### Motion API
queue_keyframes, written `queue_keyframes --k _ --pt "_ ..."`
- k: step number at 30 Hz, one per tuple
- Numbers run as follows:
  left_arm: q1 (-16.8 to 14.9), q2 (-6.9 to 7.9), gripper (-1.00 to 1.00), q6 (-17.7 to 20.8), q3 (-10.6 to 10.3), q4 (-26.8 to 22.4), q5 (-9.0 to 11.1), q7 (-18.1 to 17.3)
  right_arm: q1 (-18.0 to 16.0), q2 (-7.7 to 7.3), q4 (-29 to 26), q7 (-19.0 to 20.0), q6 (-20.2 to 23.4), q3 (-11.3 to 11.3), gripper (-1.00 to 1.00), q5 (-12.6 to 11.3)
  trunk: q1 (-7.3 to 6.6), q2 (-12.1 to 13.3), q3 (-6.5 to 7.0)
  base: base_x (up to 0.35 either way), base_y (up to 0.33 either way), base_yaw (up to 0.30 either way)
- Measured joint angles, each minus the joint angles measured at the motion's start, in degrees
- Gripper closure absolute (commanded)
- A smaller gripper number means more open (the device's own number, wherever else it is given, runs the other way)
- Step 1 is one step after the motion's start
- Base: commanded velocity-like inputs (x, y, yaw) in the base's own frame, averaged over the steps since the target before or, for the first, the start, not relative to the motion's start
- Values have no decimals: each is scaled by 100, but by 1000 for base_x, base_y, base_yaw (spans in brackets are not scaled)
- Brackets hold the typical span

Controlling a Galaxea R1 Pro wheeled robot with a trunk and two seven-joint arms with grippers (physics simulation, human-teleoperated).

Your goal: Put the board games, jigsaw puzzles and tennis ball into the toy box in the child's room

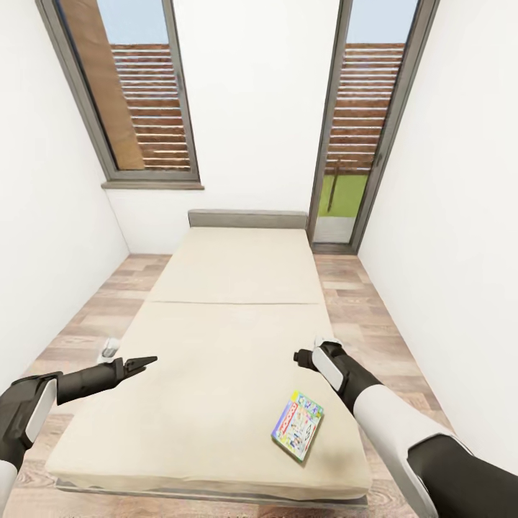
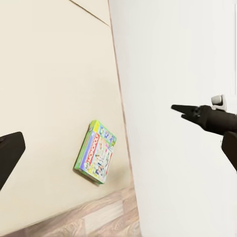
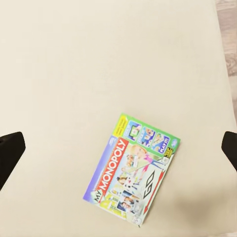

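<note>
White-walled bedroom, beige bed (image 1: 237,288): one board game (image 1: 297,424) flat near its foot corner, right gripper (image 1: 306,357) just above with jaws apart, left gripper (image 1: 140,362) jaws apart; pickup pending, right arm must lower onto box

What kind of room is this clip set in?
Probably a bedroom, likely a child's: a low wide bed with a beige mattress and grey headboard fills the narrow white-walled space, tall windows stand behind it, and a cartoon-lidded board game lies on the mattress.
</note>
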Motion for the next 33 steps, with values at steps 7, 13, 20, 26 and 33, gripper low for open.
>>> queue_keyframes --k 7,13,20,26,33 --pt "0 7 -100 -20 -21 -8 -13 -1218 -19 -15 54 36 -36 4 -100 9 0 0 -66 0 0 0" --pt "5 51 -100 -57 -40 -9 -56 -2453 -22 -18 63 41 -41 4 -100 10 0 0 -123 0 0 0" --pt "8 99 -100 -181 -52 -5 -68 -2584 -22 -19 64 43 -55 7 -100 17 -1 -1 -190 65 6 0" --pt "8 106 -100 -208 -54 -6 -72 -2585 -22 -19 59 44 -59 8 -100 19 -2 -1 -246 198 85 0" --pt "8 116 -100 -220 -54 -5 -71 -2584 -23 -19 61 45 -60 9 -100 19 -1 -1 -313 144 35 0"
